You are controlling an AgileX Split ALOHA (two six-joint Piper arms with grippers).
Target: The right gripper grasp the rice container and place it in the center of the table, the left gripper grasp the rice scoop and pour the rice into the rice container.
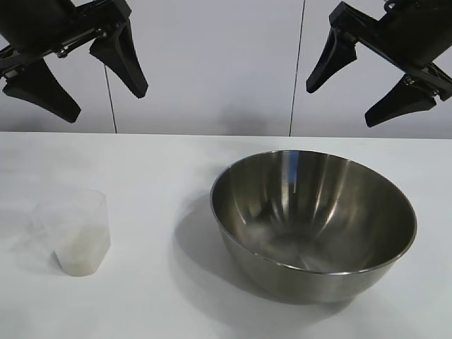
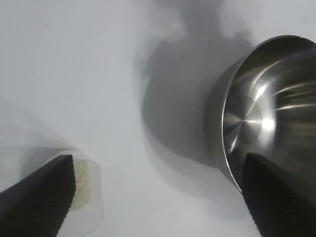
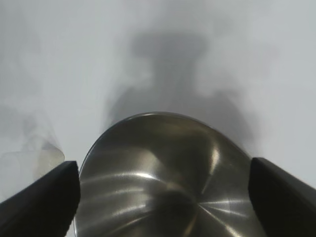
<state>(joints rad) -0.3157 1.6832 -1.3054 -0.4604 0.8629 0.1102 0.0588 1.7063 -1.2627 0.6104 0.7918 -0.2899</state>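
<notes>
The rice container (image 1: pixel 314 212), a big shiny steel bowl, stands on the white table (image 1: pixel 176 159) right of centre, and its inside shows bare metal. The rice scoop (image 1: pixel 76 232), a frosted plastic cup, stands upright at the front left with white rice (image 1: pixel 81 256) in its bottom. My left gripper (image 1: pixel 106 104) hangs open high above the scoop and holds nothing. My right gripper (image 1: pixel 340 106) hangs open high above the bowl's far side, also holding nothing. In the left wrist view the gripper (image 2: pixel 159 160) spans bare table between scoop (image 2: pixel 91 202) and bowl (image 2: pixel 266 113). The right wrist view has the gripper (image 3: pixel 163 170) over the bowl (image 3: pixel 163 148).
A pale wall with two vertical seams (image 1: pixel 296 70) stands behind the table's back edge. Bare tabletop lies between the scoop and the bowl, and in front of both.
</notes>
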